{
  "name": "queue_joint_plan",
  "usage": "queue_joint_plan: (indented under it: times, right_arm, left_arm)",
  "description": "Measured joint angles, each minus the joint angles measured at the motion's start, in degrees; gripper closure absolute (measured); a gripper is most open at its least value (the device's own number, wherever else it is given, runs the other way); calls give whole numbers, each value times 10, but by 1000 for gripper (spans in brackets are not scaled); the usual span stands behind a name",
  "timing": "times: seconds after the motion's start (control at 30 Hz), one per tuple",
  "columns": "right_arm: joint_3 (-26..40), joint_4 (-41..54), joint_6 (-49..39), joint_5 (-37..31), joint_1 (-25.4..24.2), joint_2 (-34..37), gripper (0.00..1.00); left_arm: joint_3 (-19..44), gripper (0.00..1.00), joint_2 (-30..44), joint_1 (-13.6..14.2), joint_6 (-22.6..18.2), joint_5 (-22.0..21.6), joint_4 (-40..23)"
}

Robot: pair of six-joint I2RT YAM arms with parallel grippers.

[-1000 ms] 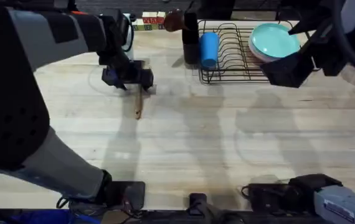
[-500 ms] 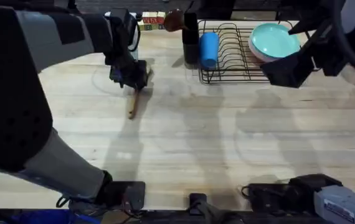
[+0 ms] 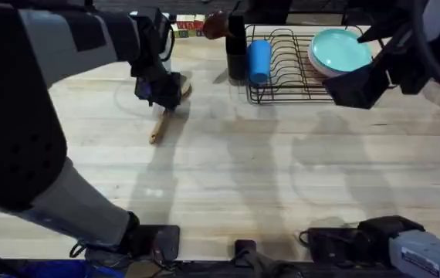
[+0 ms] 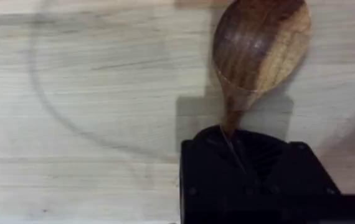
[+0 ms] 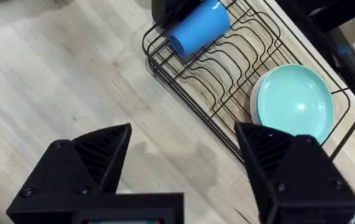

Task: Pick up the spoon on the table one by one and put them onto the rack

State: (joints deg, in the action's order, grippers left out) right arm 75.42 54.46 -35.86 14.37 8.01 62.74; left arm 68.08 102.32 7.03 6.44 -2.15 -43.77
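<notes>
We see the black rack [image 3: 293, 66] at the far side of the tabletop [image 3: 282, 170]; a blue cup [image 3: 259, 60] and a teal plate [image 3: 340, 49] sit in it; a darker spoon [image 3: 214, 25] sticks up from its tall holder [image 3: 236, 50]; the left gripper [image 3: 160, 91] holds the lighter spoon [image 3: 158, 127] near its bowl, jaws tight on the neck; its handle slants toward us and left; the right gripper [image 5: 184, 162] hangs by the rack, jaws wide

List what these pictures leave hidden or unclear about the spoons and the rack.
- Lighter spoon: overhead, the left gripper covers its neck; the left wrist view shows the bowl, with the handle hidden behind the fingers.
- Darker spoon: overhead, its handle is hidden inside the utensil holder.
- Rack: right wrist view, the right gripper's fingers hide its near corner.
</notes>
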Motion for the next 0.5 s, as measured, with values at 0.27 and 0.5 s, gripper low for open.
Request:
queue_joint_plan:
  times: [0.27, 0.5]
  right_arm:
    - [0, -5, 0, 0, 0, 0, 3]
    - [0, -7, 0, 0, 0, 0, 3]
  left_arm:
    - [10, 957, -151, -1, 0, -32, 9]
    - [10, 957, -252, -2, 0, -33, 91]
